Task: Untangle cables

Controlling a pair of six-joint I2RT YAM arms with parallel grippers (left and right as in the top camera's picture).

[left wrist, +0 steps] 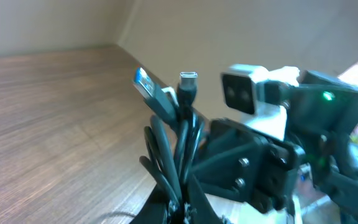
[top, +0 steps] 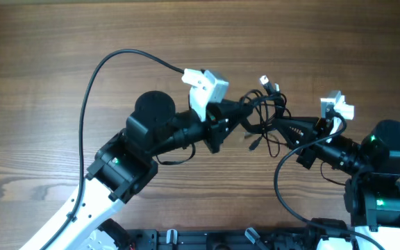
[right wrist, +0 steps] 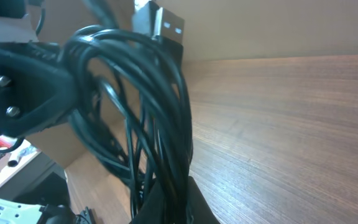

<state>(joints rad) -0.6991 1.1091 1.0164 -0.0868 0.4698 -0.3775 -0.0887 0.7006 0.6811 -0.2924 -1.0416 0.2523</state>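
The cables (top: 266, 111) are a tangled bundle of thin black cords with small plugs, held above the table between my two grippers. My left gripper (top: 240, 110) is shut on the bundle's left side; in the left wrist view its jaws (left wrist: 182, 208) pinch the cords (left wrist: 176, 146), with a blue USB plug (left wrist: 146, 84) and a small silver plug (left wrist: 188, 79) sticking up. My right gripper (top: 278, 125) is shut on the right side; in the right wrist view the cords (right wrist: 160, 118) loop up from its jaws (right wrist: 176, 199), with a USB plug (right wrist: 160, 23) on top.
The wooden table (top: 47, 42) surrounds the arms. A thicker black robot cable (top: 110, 66) arcs to the left arm's white wrist module (top: 205, 87). The right arm's white wrist module (top: 335, 107) shows, and its own wiring loop (top: 283, 173) hangs near the front edge.
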